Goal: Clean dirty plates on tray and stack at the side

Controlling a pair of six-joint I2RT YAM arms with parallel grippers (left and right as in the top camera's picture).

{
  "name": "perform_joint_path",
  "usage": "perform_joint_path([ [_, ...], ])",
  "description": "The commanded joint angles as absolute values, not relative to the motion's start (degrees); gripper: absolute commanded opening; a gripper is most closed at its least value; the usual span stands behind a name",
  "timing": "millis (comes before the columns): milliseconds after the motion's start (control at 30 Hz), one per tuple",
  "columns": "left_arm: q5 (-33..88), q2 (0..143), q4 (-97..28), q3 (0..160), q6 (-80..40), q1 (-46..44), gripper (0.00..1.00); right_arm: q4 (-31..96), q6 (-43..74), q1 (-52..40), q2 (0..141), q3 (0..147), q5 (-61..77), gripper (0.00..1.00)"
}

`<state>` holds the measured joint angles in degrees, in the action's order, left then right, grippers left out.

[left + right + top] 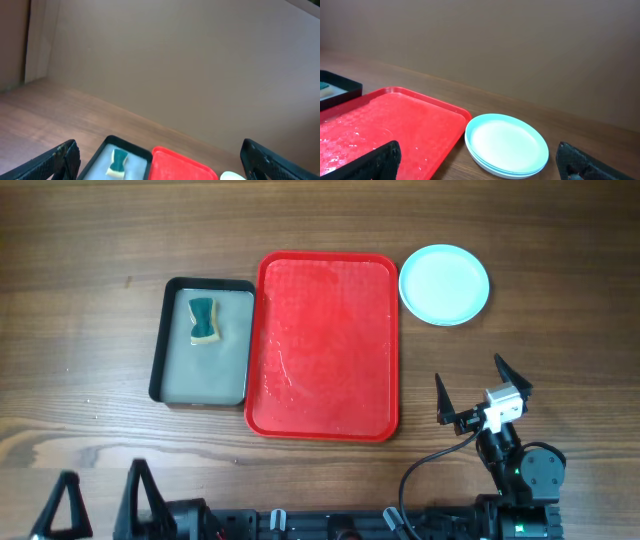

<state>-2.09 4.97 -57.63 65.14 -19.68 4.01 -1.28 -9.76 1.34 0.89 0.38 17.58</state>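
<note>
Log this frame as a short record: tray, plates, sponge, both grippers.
red tray: holds no plates, surface looks wet
plates: stacked on the table by the tray's far right corner
sponge: lying in the black tray, left of the red tray
left gripper: open, holding nothing
right gripper: open, holding nothing

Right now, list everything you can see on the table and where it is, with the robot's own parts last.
red tray: one, red, centre of the table, no plates on it
plates: one stack, pale mint-blue, on the table beside the red tray's far right corner; number in the stack unclear
black tray: one, black with grey inside, right beside the red tray's left edge
sponge: one, teal and yellow, in the black tray's far half
table: one, brown wood
left gripper: one, black, near edge, left, open, empty
right gripper: one, black, near edge, right, open, empty
</note>
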Motion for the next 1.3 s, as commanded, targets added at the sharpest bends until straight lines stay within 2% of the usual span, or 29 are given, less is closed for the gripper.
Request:
perform_joint_path([
  [0, -2.0, 1.1, -60.6, 64.7, -20.0, 3.6, 1.0, -1.5, -10.4, 1.6, 0.3, 0.3, 18.3, 1.0],
  [300, -2.0, 0.3, -63.7, 63.7, -20.3, 2.6, 1.0, -1.5, -10.4, 1.6, 0.3, 0.3, 18.3, 1.0],
  [500, -2.0, 0.3, -53.0, 59.8, -23.3, 1.3, 1.0, -1.5, -10.4, 1.6, 0.3, 0.3, 18.3, 1.0],
  [967, -2.0, 0.3, 6.5, 28.0, -28.0, 0.2, 1.0, -1.5, -10.4, 1.6, 0.3, 0.3, 18.3, 1.0],
  [1133, -1.6, 0.3, 22.0, 18.3, -27.9, 0.2, 1.0, -1.5, -10.4, 1.6, 0.3, 0.3, 18.3, 1.0],
  [1267, -1.6, 0.2, 29.9, 13.2, -27.9, 0.2, 1.0, -1.5, -10.4, 1.6, 0.3, 0.3, 18.3, 1.0],
])
